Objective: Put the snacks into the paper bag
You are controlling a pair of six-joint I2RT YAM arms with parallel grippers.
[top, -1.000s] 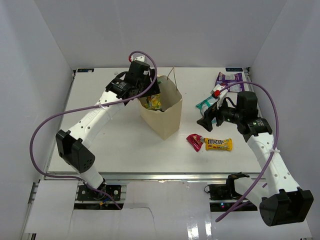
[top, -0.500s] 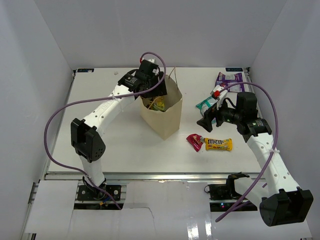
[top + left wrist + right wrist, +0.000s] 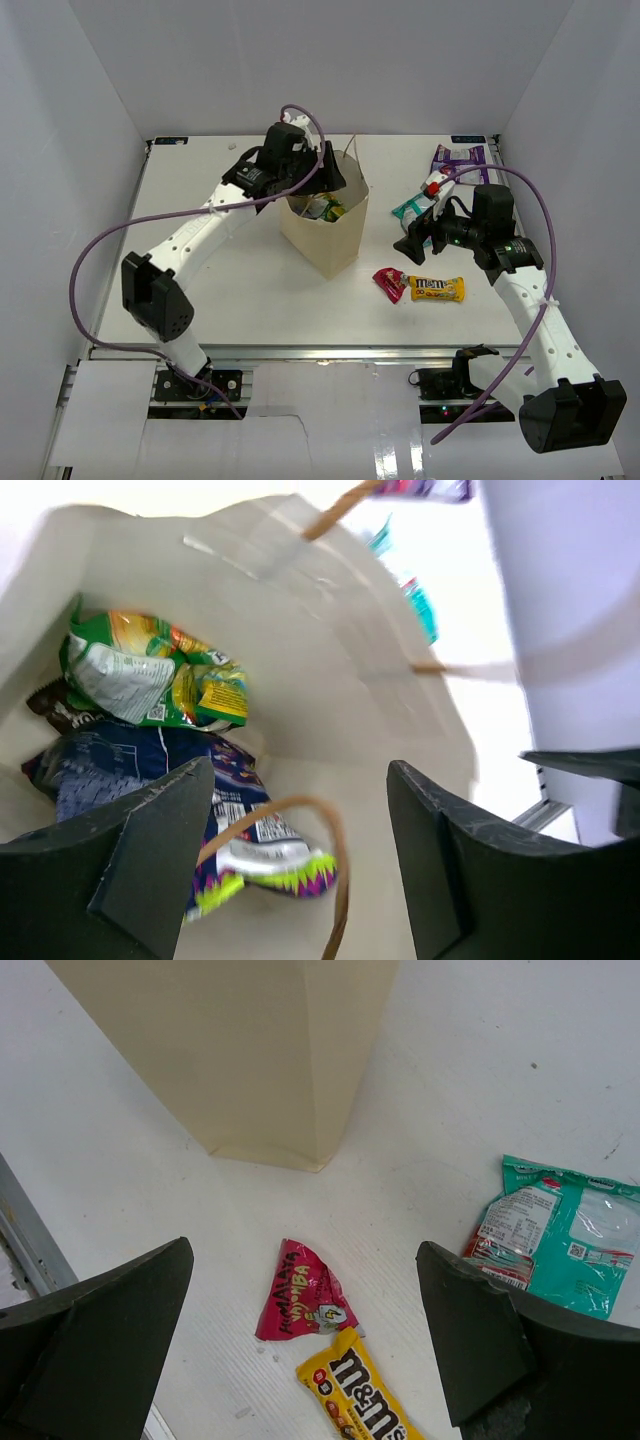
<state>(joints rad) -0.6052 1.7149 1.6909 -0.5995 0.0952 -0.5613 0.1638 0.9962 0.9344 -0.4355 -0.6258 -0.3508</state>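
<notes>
1. While the paper bag (image 3: 325, 232) stands upright on the table (image 3: 230, 285), just left of centre, its mouth faces up and is open.
2. The left gripper (image 3: 318, 176) hangs over the rear edge of the bag mouth and points down into it. Its jaws are spread apart and grasp nothing.
3. In the left wrist view, the left gripper (image 3: 300, 780) looks down the bag's inner wall (image 3: 340, 690). One string loop handle (image 3: 338, 880) arcs across the gap between the fingers (image 3: 150, 860).
4. Three snacks lie at the bottom of the bag:
   - a green-yellow packet (image 3: 150, 675);
   - a dark blue packet (image 3: 130, 775), just beside it;
   - a small dark bar (image 3: 55, 705), partly hidden at the edge.
5. The right gripper (image 3: 412, 245) hovers right of the bag with its jaws released to full width and nothing between them.
6. Four snacks lie on the table outside the bag:
   - a red-pink packet (image 3: 300, 1305), touching a yellow M&M's packet (image 3: 365, 1400), near the bag's right corner;
   - a teal packet (image 3: 560, 1235), farther back;
   - a purple-white packet (image 3: 458, 157), near the far right corner.
</notes>
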